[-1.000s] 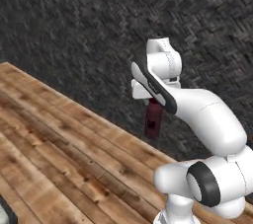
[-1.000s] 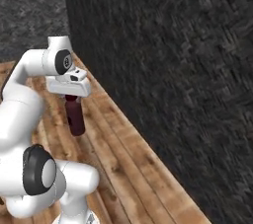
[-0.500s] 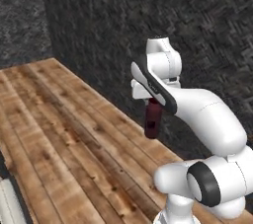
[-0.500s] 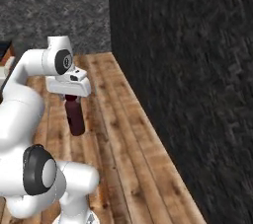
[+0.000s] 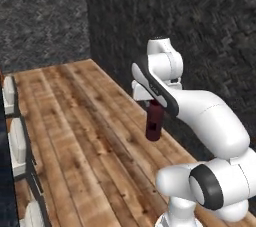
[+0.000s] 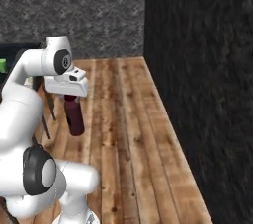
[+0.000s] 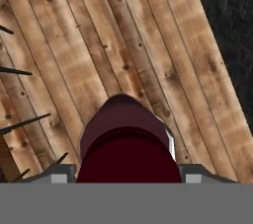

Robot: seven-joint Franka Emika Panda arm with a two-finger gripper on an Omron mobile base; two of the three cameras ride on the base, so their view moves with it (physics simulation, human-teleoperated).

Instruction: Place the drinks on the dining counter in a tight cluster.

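End effector clamped on the neck of the dark maroon bottle, hanging upright just below, above plank tabletop. Probably rigid, smooth, slippery, breakable; modest weight. Best gripped at neck or upper body, kept vertical against swinging.

Two base cams sit behind the arm, one off to its left and one to its right, both angled forward and down. They share the same patch: the wood plank tabletop, the dark textured wall on the right, and the maroon bottle hanging under the tool. The hand cam looks straight down along the tool, very close, so the bottle top sits big at the near edge with tabletop planks beyond.
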